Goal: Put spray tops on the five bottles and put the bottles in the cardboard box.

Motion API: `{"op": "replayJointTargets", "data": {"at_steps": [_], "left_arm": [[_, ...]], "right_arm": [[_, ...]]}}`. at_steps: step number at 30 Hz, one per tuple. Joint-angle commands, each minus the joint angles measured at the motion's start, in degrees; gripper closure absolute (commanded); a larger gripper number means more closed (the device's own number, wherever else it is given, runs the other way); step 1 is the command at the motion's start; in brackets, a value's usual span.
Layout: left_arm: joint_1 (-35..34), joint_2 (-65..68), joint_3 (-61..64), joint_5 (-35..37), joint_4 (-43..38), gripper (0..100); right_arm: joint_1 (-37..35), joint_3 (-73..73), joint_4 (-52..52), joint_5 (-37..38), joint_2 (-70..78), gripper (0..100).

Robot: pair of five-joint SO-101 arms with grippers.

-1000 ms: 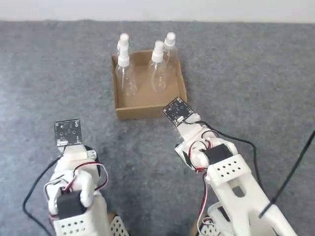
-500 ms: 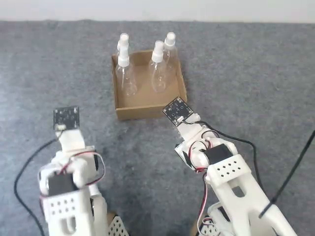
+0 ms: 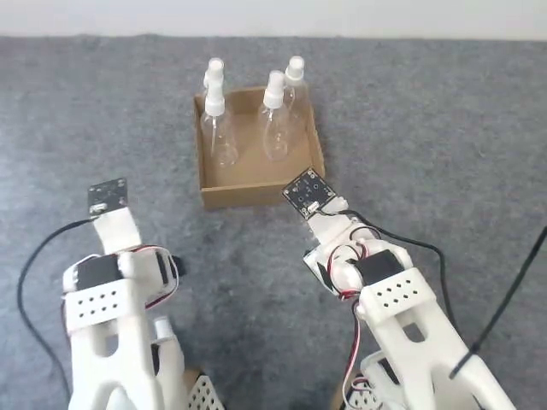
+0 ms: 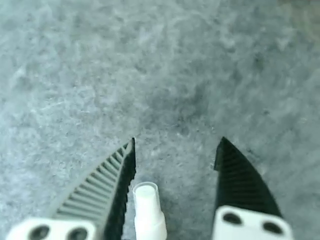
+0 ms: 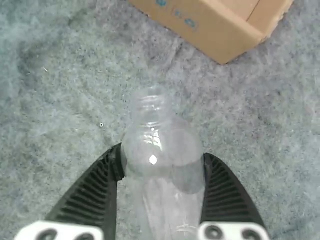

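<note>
Uncapped bottle (image 5: 155,125) sits clamped in my R tool (image 5: 162,155), near the cardboard box (image 3: 248,195) corner on the counter (image 3: 427,128). My L arm (image 3: 111,290) has swung outward vs 1 s ago. L wrist cam: L tool (image 4: 177,142) gapes wide, spray top (image 4: 146,200) against one finger. Box holds 4 capped bottles (image 3: 218,128).

The table covering (image 3: 427,111) is grey, fuzzy, matt cloth, and the box (image 3: 256,190) is plain brown cardboard, dull and smooth. The bottle (image 5: 161,150) is clear glossy plastic, the spray top (image 4: 148,212) smooth white plastic, and the fingers (image 5: 92,197) black, ridged, matt plastic.
</note>
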Motion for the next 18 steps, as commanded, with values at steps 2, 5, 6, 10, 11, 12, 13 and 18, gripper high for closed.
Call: {"op": "replayJointTargets", "data": {"at_steps": [2, 5, 6, 10, 11, 12, 13, 18], "left_arm": [[-0.35, 0.53, -4.18, 0.79, -1.32, 78], [-0.35, 0.53, -4.18, 0.79, -1.32, 78], [-0.35, 0.62, -4.18, 0.7, -1.32, 78], [-0.18, 0.62, -4.88, 0.7, -1.32, 78], [-0.26, 0.79, -5.76, 0.79, -1.05, 78], [-0.26, 1.41, -7.08, 0.88, 0.0, 78], [-0.26, 2.64, -9.27, 0.79, 1.58, 78], [0.0, 14.51, -21.32, 0.53, 11.34, 78]], "right_arm": [[0.92, -0.53, -1.36, 0.7, -0.66, 92.3], [0.92, -0.53, -1.36, 0.7, -0.57, 92.3], [0.92, -0.53, -1.36, 0.7, -0.57, 92.3], [0.92, -0.53, -1.36, 0.7, -0.57, 92.3], [0.92, -0.53, -1.36, 0.7, -0.57, 92.3], [0.92, -0.53, -1.36, 0.7, -0.57, 92.3], [0.92, -0.53, -1.36, 0.7, -0.57, 92.3], [1.01, -0.53, -1.36, 0.7, -0.57, 92.3]]}}
